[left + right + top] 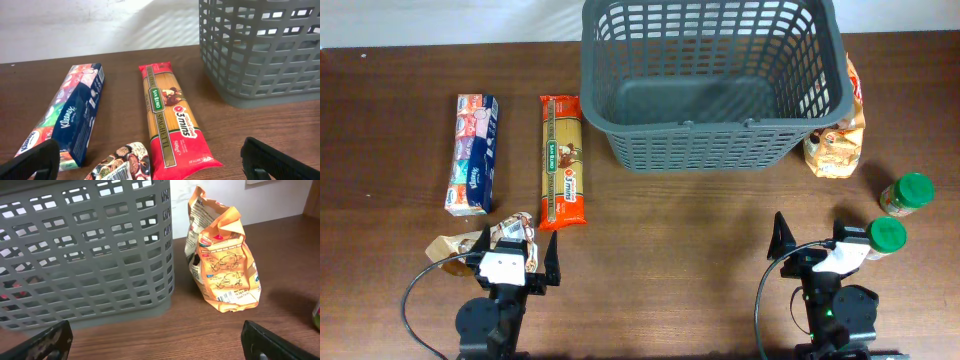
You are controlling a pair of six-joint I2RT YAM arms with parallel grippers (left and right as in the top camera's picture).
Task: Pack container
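Observation:
The dark grey basket [710, 85] stands empty at the back middle of the table; it also shows in the left wrist view [260, 50] and the right wrist view [85, 255]. My left gripper [517, 262] is open and empty at the front left, just above a small patterned pouch [125, 162]. Ahead of it lie a red spaghetti pack [563, 162] [170, 120] and a blue tissue box [473, 153] [70, 115]. My right gripper [820, 250] is open and empty at the front right. An orange snack bag [840, 140] [222, 265] stands right of the basket.
Two green-lidded jars [907, 194] [885, 237] stand at the right, one close beside my right gripper. The patterned pouch [455, 245] lies under my left gripper. A white wall runs behind the table's far edge.

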